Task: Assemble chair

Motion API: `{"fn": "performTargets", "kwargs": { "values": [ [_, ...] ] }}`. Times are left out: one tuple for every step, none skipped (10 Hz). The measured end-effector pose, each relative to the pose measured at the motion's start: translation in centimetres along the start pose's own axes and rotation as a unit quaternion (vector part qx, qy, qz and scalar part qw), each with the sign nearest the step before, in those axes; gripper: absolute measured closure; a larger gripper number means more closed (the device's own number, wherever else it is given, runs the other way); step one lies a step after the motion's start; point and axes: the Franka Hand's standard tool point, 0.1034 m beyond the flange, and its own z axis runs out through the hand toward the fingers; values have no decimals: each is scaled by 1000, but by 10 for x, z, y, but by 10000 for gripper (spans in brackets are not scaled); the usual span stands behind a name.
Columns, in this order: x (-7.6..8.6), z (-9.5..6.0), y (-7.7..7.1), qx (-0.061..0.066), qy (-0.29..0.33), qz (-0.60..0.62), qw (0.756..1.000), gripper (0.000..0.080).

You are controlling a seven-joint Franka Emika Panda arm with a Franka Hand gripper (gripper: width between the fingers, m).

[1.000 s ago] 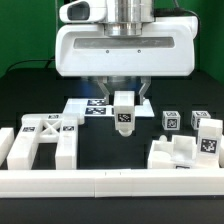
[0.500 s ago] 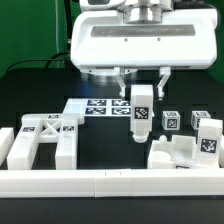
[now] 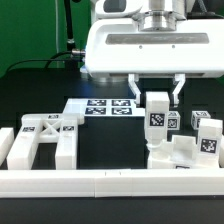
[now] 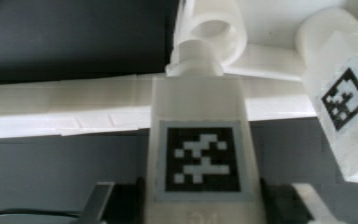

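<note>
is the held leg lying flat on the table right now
No, the leg hangs upright in the jaws, over the chair parts at the exterior view's right.

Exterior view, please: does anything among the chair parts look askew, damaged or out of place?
Nothing stands out. The fingers hold a square leg upright by the tagged parts on the exterior view's right; the X-braced frame lies flat on its left.

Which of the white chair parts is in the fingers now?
The tagged square leg, held upright; the rest sit ungripped on the table.
</note>
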Motion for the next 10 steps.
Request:
{"fn": "performTargets", "kwargs": {
  "values": [
    [2, 4, -4, 1, 1, -3, 1000, 512],
    [1, 7, -9, 2, 0, -7, 1000, 512],
    [-3, 9, -14, 3, -3, -11, 1000, 512],
    [-3, 9, -15, 4, -3, -12, 1000, 512],
    [-4, 10, -14, 3, -3, -13, 1000, 512],
    [-3, 10, -15, 3, 1, -14, 1000, 512],
    [-3, 10, -15, 3, 4, -14, 1000, 512],
    [-3, 10, -14, 3, 4, -17, 1000, 512],
    [-3, 10, -12, 1, 3, -23, 1000, 512],
    [-4, 11, -11, 1, 2, -25, 1000, 512]
  ]
}}
